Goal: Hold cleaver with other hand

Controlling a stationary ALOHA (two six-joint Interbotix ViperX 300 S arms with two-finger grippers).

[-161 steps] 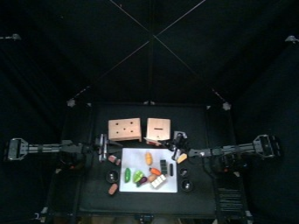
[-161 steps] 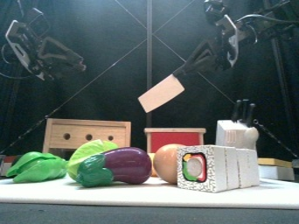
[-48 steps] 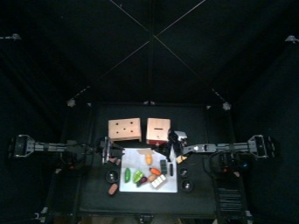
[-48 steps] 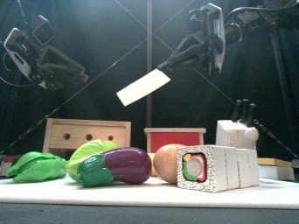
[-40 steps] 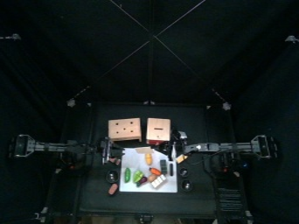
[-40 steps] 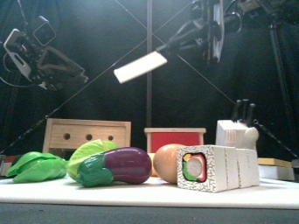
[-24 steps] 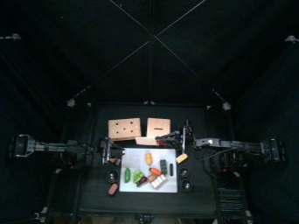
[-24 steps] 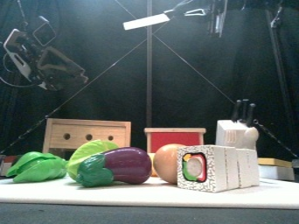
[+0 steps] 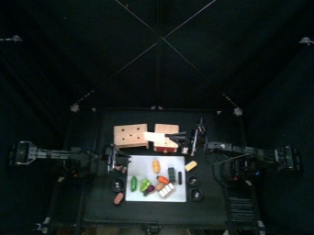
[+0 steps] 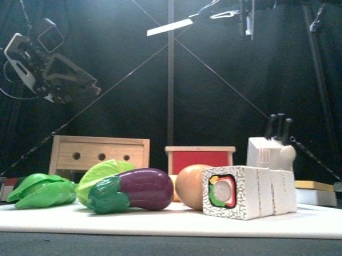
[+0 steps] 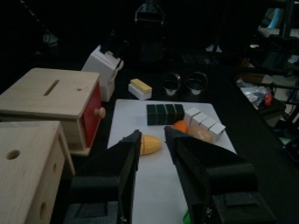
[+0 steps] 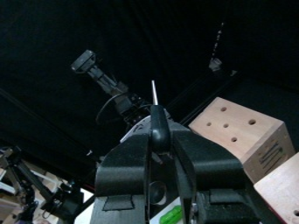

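Observation:
The cleaver (image 10: 174, 25) has a pale flat blade and hangs high above the table, nearly level, in the front view. My right gripper (image 10: 222, 13) is shut on its handle. From above, the cleaver (image 9: 163, 139) lies over the gap by the wooden boxes, with the right gripper (image 9: 185, 140) just right of the middle. In the right wrist view the blade (image 12: 153, 94) shows edge-on between the jaws. My left gripper (image 10: 63, 77) hangs open and empty at the left, well apart from the cleaver; its jaws (image 11: 152, 166) stand apart over the white board.
A white board (image 9: 139, 166) carries several toy foods, among them a purple eggplant (image 10: 140, 188), a green vegetable (image 10: 40, 190) and a sushi roll (image 10: 241, 192). Behind stand a wooden box (image 10: 98, 155), a red box (image 10: 199, 158) and a knife block (image 10: 271, 151).
The right arm has lifted the cleaver up; the blade has swung from slanting down to nearly level. The left arm has stayed put.

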